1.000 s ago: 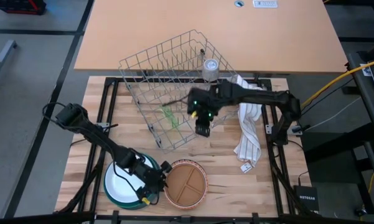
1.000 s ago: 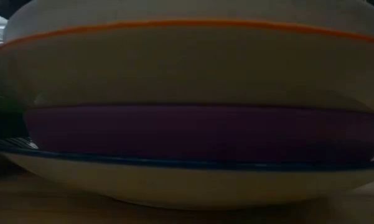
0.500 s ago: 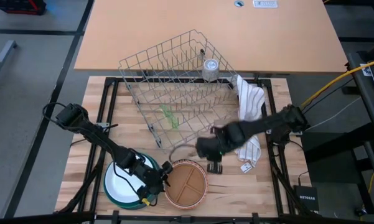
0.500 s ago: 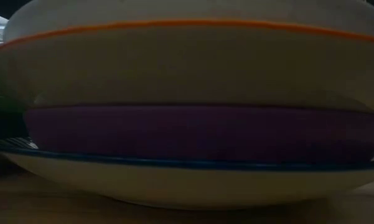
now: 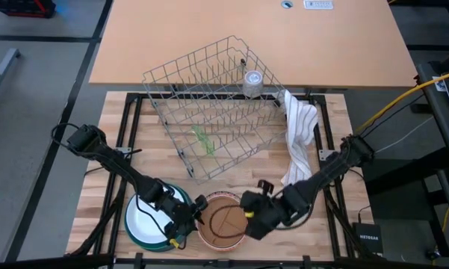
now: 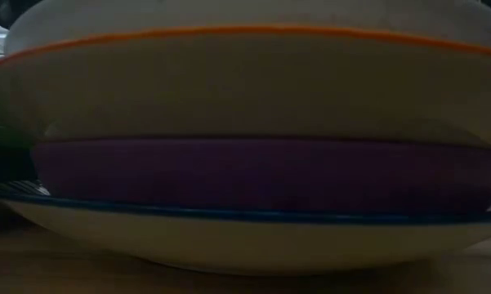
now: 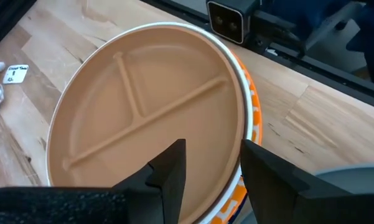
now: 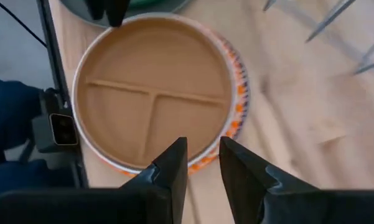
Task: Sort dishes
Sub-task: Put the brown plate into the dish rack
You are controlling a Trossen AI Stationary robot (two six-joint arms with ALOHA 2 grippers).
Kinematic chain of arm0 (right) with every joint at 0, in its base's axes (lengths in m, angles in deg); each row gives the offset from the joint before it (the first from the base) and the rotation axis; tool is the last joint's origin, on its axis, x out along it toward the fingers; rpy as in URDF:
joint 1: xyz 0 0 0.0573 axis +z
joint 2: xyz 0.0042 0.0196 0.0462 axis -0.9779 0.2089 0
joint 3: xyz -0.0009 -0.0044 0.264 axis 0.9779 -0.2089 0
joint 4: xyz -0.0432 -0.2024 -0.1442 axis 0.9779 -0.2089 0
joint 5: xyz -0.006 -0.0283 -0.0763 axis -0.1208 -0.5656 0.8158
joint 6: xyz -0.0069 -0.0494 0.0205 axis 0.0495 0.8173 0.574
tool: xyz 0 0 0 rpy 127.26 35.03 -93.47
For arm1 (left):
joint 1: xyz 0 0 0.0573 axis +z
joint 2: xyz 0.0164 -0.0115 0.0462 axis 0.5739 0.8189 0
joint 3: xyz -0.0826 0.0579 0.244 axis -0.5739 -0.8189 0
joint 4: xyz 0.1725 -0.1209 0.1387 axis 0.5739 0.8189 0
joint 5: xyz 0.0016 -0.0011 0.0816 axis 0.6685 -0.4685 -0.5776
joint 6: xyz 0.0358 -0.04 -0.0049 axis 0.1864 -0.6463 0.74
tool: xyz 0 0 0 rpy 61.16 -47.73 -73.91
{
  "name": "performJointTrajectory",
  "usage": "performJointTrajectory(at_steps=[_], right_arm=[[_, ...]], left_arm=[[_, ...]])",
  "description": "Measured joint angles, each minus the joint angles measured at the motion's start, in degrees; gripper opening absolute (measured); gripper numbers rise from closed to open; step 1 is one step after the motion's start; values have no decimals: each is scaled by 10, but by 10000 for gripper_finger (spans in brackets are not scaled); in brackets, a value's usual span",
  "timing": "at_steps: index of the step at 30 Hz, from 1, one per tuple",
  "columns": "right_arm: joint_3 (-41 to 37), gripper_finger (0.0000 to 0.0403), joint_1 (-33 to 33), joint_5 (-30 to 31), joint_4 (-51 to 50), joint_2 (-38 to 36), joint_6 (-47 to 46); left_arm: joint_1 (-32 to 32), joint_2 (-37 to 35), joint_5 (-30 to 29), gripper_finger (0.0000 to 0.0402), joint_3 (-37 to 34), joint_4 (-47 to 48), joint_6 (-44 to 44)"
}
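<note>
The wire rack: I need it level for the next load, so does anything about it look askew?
Yes. The wire rack sits tilted and skewed to the table edges, one side raised, with a clear green item still inside it.

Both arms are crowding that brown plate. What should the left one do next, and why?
Probably lower the left end effector onto the brown plate's rim and close on it: its fingers stand open with nothing held, and the right end effector hovers over the same plate.
</note>
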Motion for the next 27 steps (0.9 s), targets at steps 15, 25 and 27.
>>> performJointTrajectory(at_steps=[15,25,27], right_arm=[[-180,97,31,16,302,0,-33],[-189,97,31,47,198,0,-83],[-189,97,31,50,183,0,-89]], left_arm=[[-16,0,1,141,0,3,33],[-15,0,1,141,0,3,32],[-15,0,-1,141,0,3,32]])
